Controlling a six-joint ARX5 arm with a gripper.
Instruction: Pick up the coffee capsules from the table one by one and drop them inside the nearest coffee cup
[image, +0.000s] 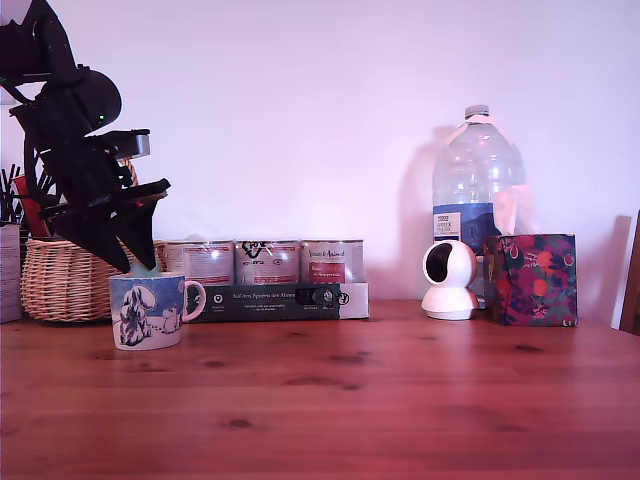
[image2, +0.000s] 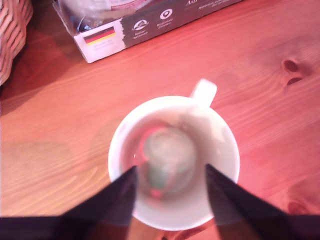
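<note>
claw (image2: 170, 182) spread above mug (image2: 173, 161), capsule (image2: 167, 162) seemingly inside, below.

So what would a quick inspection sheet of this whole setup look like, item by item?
Surface: reddish wooden table with dark knots, bare in front.
Job's things: blue-and-white mug upright, handle toward the exterior view's right; a pale capsule shows in the mug's mouth between the claw's fingers. It is no longer gripped but let go into the mug.
Clutter: wicker basket, three silver tins on a dark box, white round camera, water bottle, patterned box, all along the back.
Grippers: black claw directly above the mug, fingers apart.
Cables: a black one loops along the arm.
Surroundings: plain pale wall; no people.
</note>
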